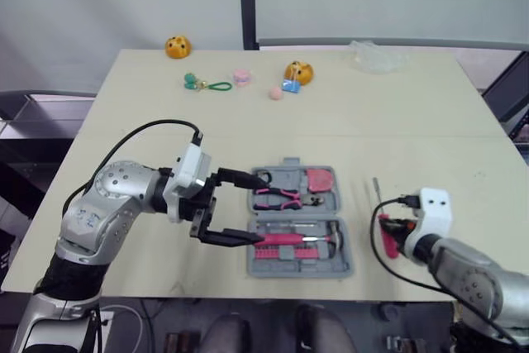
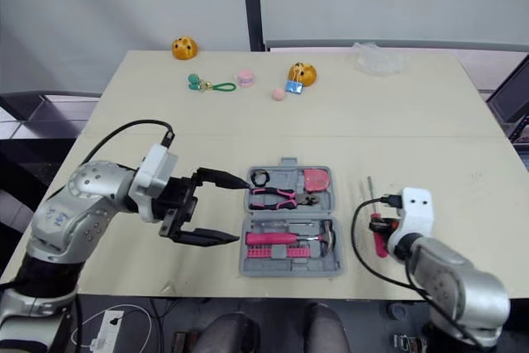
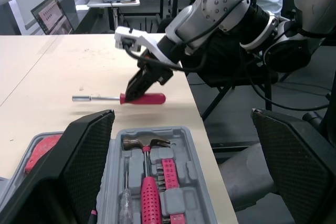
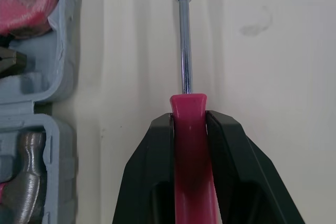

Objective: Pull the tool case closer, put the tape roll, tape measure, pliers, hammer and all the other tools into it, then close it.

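Right wrist view puts us directly over the right gripper [image 4: 188, 121], its two black fingers pinched tight on the red handle of a screwdriver [image 4: 184, 51], whose steel shaft points toward 12 o'clock, away from the robot. We cannot tell whether the tool rests on the table [image 1: 413, 121] or sits just off it. Taking the tool case [image 1: 345, 264] as the dial's centre, the screwdriver is at 3 o'clock, just beside the case and not touching it.

We see the grey case lying open and flat near the table's 6 o'clock edge. Its 12 o'clock half holds the pliers [image 1: 281, 196] and the pink tape measure [image 1: 321, 179]; its 6 o'clock half holds the hammer [image 3: 144, 142], which has a pink handle.

At 9 o'clock of the case is the left gripper [image 1: 257, 208], fingers spread wide, their tips at the case's left edge. Far off toward 12 o'clock we see two orange toys [image 1: 178, 46] and a green key ring [image 1: 216, 85].
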